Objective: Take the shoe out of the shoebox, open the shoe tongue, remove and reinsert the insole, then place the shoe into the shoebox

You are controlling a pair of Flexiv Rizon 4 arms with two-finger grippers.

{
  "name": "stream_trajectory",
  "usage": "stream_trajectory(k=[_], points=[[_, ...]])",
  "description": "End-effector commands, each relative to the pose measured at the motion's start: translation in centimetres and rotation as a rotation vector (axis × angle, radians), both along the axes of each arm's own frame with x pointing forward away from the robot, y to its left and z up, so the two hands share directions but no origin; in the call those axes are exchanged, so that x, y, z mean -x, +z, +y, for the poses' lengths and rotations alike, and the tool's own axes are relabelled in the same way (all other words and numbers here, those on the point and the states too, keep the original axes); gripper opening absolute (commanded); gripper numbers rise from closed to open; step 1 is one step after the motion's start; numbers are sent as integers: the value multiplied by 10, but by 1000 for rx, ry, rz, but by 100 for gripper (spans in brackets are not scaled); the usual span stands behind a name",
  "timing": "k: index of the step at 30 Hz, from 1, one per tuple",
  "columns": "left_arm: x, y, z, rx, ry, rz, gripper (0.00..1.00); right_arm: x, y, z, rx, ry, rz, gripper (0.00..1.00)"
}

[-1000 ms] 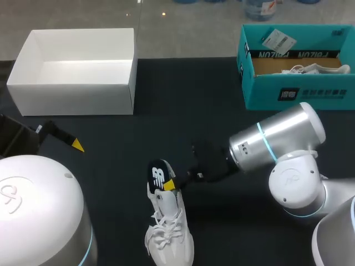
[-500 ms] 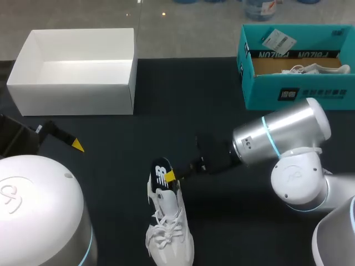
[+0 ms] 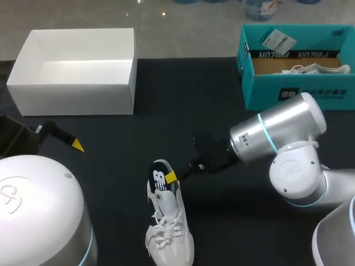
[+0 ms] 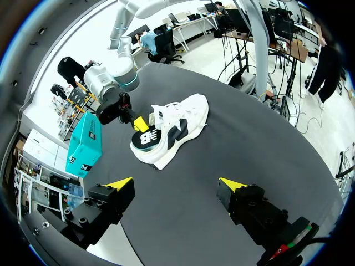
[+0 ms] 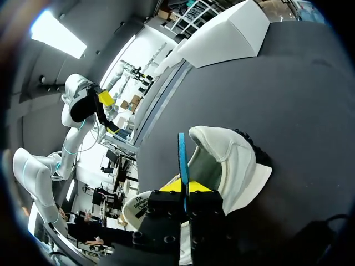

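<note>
**A:** Shoe, where?

**B:** White shoe (image 3: 168, 233) is out of its box. It lies on the worktop (image 3: 111, 183) at the middle of the near edge, toe toward that edge and heel toward the far edge.

**A:** Insole?

**B:** Dark insole (image 3: 159, 178), blue along its edge, sticks up from the heel opening with its front end down inside the shoe. The right gripper (image 3: 172, 177) pinches its heel end, a yellow tip pressed on each face. The right wrist view shows this plainly.

**A:** Which step?

**B:** The insole step, by my read. Whether it's coming out or going back in, I can't tell from this.

**A:** Next move?

**B:** If it's coming out, pull up and back along the shoe until the front clears the tongue. Nothing pins the shoe, so it may drag along. If it's going in, feed the front forward under the tongue, then press the heel end flat.

**A:** Other arm?

**B:** The left gripper (image 4: 176, 185) has its fingers spread and is empty. It's by the worktop's left edge, well apart from the shoe.

**A:** Boxes?

**B:** White box (image 3: 72, 83) sits open at the far left corner, nothing seen inside. Teal box (image 3: 294, 91) is at the far right corner and holds what looks like another white shoe.
</note>
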State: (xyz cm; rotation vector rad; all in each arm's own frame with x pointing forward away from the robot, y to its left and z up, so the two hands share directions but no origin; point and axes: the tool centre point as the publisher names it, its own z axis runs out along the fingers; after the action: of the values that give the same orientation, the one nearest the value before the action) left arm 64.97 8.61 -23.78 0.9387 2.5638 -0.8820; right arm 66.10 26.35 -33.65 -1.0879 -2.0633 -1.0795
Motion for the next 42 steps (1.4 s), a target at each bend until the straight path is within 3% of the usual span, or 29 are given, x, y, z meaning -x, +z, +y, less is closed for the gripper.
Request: stream_trajectory(k=[1,7,8,11,12,24,25,27,34,42], points=[[0,0,0,-3,-1,1,100,17,-9,4,-6,-21,14,0],[0,0,0,-3,-1,1,100,27,-14,3,-9,-34,38,0],[0,0,0,-3,-1,1,100,25,-13,3,-9,-36,35,13],[0,0,0,-3,-1,1,100,18,-8,1,-4,-36,18,37],[0,0,0,-3,-1,1,100,15,-7,1,-3,-35,14,38],[0,0,0,-3,-1,1,100,-9,-6,9,11,8,-5,31],[0,0,0,-3,-1,1,100,-9,-6,9,12,10,-5,27],[0,0,0,-3,-1,1,100,-9,-6,9,12,9,-7,0],[0,0,0,-3,-1,1,100,6,-8,4,18,-6,5,0],[0,0,0,-3,-1,1,100,29,-22,8,6,-20,60,0]])
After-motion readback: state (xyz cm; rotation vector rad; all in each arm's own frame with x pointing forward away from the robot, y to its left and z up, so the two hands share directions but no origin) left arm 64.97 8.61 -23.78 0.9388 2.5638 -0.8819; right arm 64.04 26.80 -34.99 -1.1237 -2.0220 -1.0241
